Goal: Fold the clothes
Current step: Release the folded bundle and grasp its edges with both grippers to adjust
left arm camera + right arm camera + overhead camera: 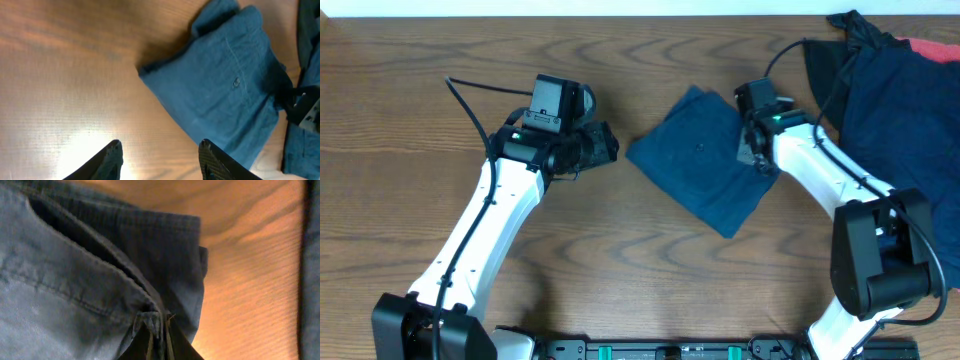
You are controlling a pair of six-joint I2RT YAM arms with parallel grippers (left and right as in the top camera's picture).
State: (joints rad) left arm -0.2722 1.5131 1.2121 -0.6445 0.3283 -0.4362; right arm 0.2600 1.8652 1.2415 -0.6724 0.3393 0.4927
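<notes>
The dark blue denim shorts (705,160) lie folded into a rough square at the table's middle; they also show in the left wrist view (225,85) and cover the left and middle of the right wrist view (75,270). My right gripper (757,152) is shut on the shorts' right edge, with cloth pinched between its fingertips (159,330). My left gripper (603,145) is open and empty, a short way left of the shorts, over bare wood (160,150). A pile of other clothes (905,90), navy, black and red, lies at the back right.
The wooden table (620,250) runs to its far edge along the top. The pile of clothes lies close behind my right arm (840,185). A black cable (470,105) trails from my left arm.
</notes>
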